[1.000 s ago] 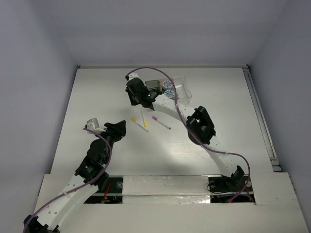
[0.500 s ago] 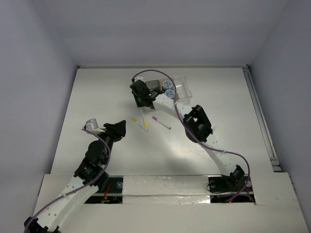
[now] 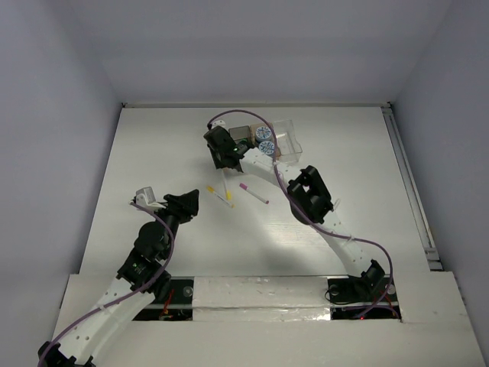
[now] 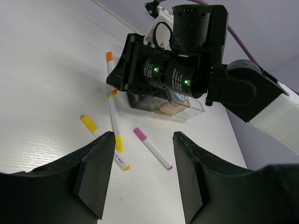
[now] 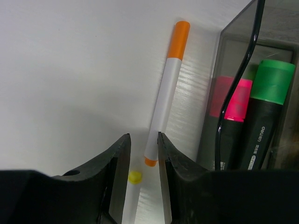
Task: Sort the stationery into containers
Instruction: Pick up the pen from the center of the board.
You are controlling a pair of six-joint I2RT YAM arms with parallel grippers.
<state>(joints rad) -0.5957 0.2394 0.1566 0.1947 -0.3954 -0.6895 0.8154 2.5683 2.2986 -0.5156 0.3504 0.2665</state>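
Observation:
My right gripper [image 3: 225,164] is low at the near left end of the three joined containers [image 3: 284,142]. In the right wrist view its jaws [image 5: 144,142] stand narrowly apart around the end of an orange-capped pen [image 5: 166,105] and the yellow tip of a second pen [image 5: 135,177], both flat on the table. The orange pen lies along the smoky grey bin [image 5: 211,116], which holds a green-capped marker [image 5: 271,84] and a pink one [image 5: 233,98]. Two tape rolls [image 3: 265,138] sit in the middle bin. My left gripper [image 3: 186,205] is open and empty, apart from the pens.
Two yellow-capped pens [image 3: 227,191] [image 3: 218,196] and a magenta-capped pen [image 3: 254,193] lie on the white table in front of the bins; they also show in the left wrist view [image 4: 116,126] [image 4: 152,147]. The right arm [image 3: 309,195] spans the table's right half.
My right gripper has shifted slightly right and toward the grey bin, settling over the pen ends. The left arm has not moved.

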